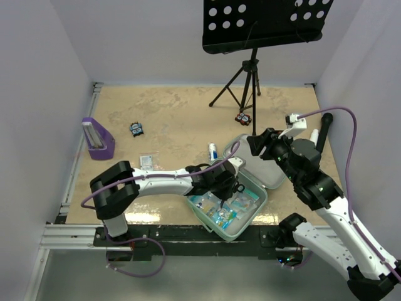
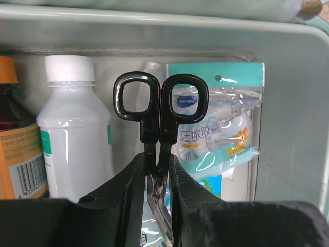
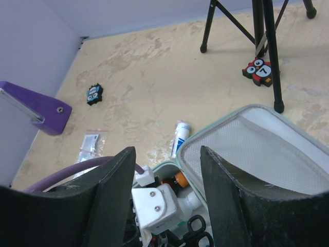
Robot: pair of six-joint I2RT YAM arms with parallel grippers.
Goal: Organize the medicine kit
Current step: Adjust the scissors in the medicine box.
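Observation:
The mint-green medicine kit [image 1: 258, 202] lies open at the table's near edge, its lid [image 1: 270, 170] folded back to the right. My left gripper [image 1: 223, 188] reaches into the base and is shut on black-handled scissors [image 2: 160, 105], gripping them at the blades near the pivot, handles pointing away. Inside the kit [image 2: 154, 31] a white bottle [image 2: 74, 134] and an orange bottle [image 2: 15, 154] lie left of the scissors, and a plaster packet [image 2: 218, 123] lies to their right. My right gripper [image 3: 167, 154] hovers open above the lid's mesh pocket [image 3: 257, 149], holding nothing.
A white tube [image 1: 213, 151] and a small zip bag [image 1: 147, 161] lie on the table behind the kit. A purple stand [image 1: 97, 138] sits at the left wall. Two small owl figures [image 1: 136, 129] [image 1: 243, 118] lie further back, one near a music stand's tripod [image 1: 247, 81], the other well to the left, toward the purple stand.

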